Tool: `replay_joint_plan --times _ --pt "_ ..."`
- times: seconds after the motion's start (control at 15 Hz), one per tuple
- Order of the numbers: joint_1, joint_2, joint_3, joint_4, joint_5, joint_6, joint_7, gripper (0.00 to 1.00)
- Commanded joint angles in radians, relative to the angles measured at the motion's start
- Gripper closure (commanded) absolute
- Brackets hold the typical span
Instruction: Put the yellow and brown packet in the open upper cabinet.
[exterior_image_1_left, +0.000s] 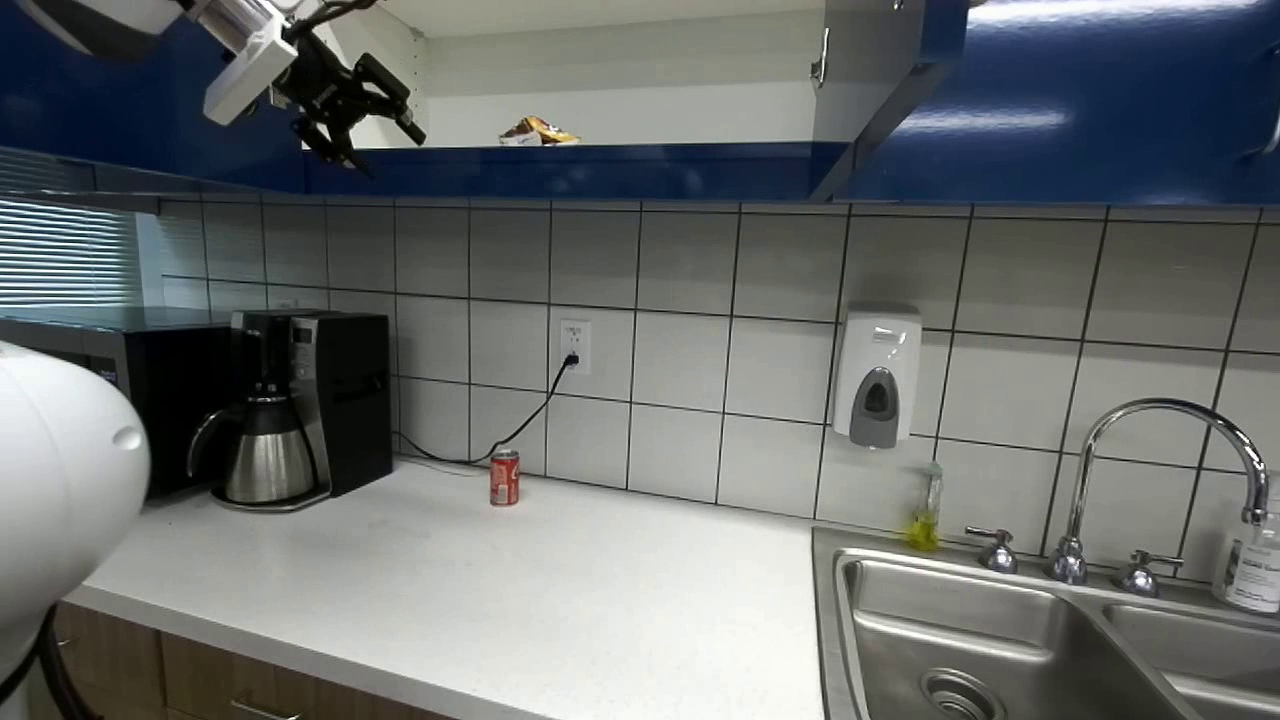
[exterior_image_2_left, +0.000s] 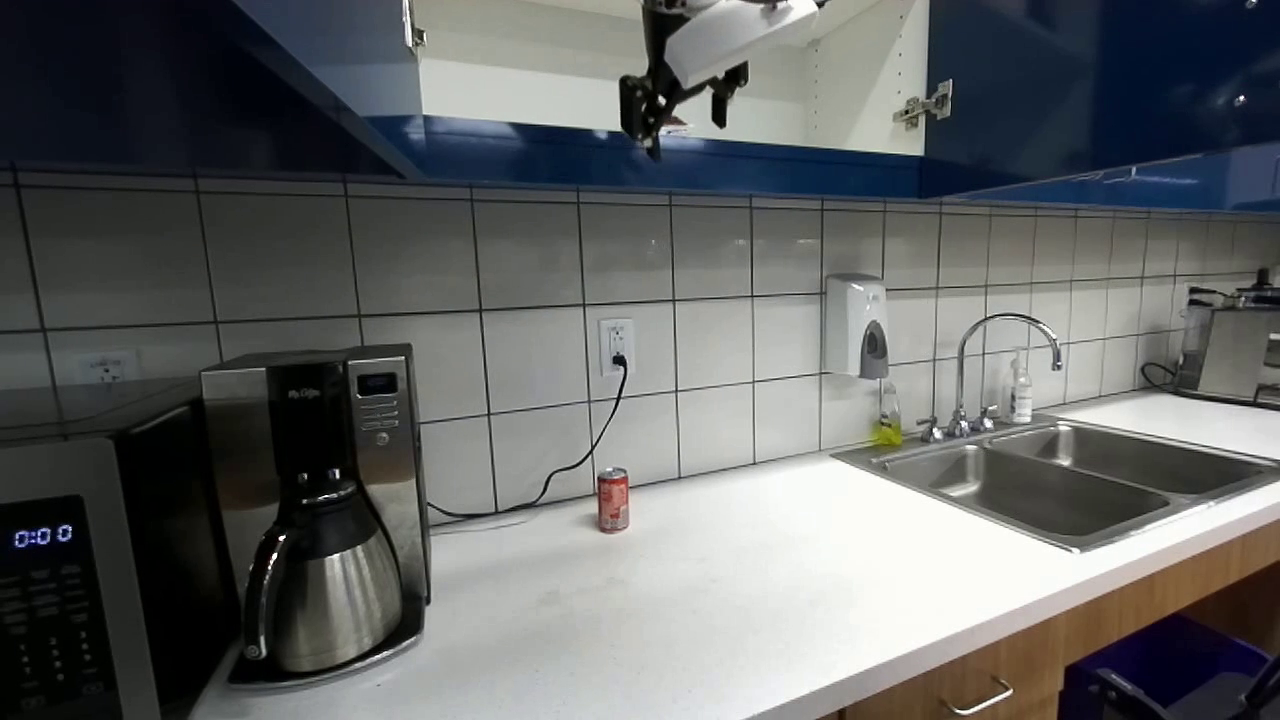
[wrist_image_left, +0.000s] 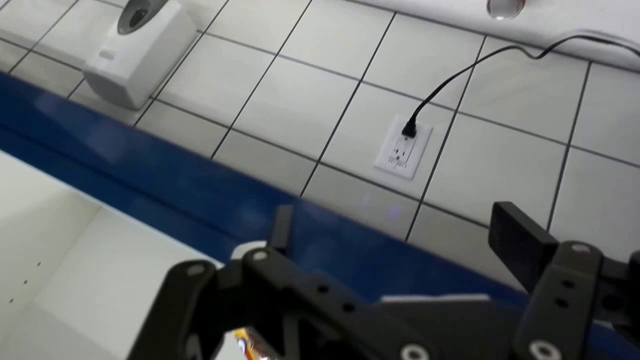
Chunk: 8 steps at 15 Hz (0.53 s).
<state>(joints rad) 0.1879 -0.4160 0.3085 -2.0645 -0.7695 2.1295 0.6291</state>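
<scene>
The yellow and brown packet (exterior_image_1_left: 540, 131) lies on the pale shelf of the open upper cabinet (exterior_image_1_left: 600, 170), near its front edge. Part of the packet shows in the wrist view (wrist_image_left: 248, 344) behind my gripper's linkage; only a small patch shows in an exterior view (exterior_image_2_left: 676, 125). The cabinet, with blue front edge and cream interior, also shows in an exterior view (exterior_image_2_left: 540, 152) and the wrist view (wrist_image_left: 125, 170). My gripper (exterior_image_1_left: 390, 152) is open and empty, in front of the cabinet's lower edge. Its fingers are spread wide in the wrist view (wrist_image_left: 395, 225).
An open blue door (exterior_image_1_left: 885, 80) sticks out on one side of the cabinet. Below are a red can (exterior_image_1_left: 505, 478), a coffee maker (exterior_image_2_left: 320, 520), a microwave (exterior_image_2_left: 90, 560), a soap dispenser (exterior_image_1_left: 878, 378) and a sink (exterior_image_1_left: 835, 600) with a faucet. A cord hangs from the outlet (exterior_image_1_left: 575, 345).
</scene>
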Motion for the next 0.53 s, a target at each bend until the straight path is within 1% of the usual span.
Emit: replay_joint_plan --times 0.0,0.47 --pt "0.008 -0.061 0.001 -0.113 0.125 -0.03 0.002 0.0" --pt "0.005 -0.069 0.002 -0.311 0.389 -0.012 -0.009 0.0"
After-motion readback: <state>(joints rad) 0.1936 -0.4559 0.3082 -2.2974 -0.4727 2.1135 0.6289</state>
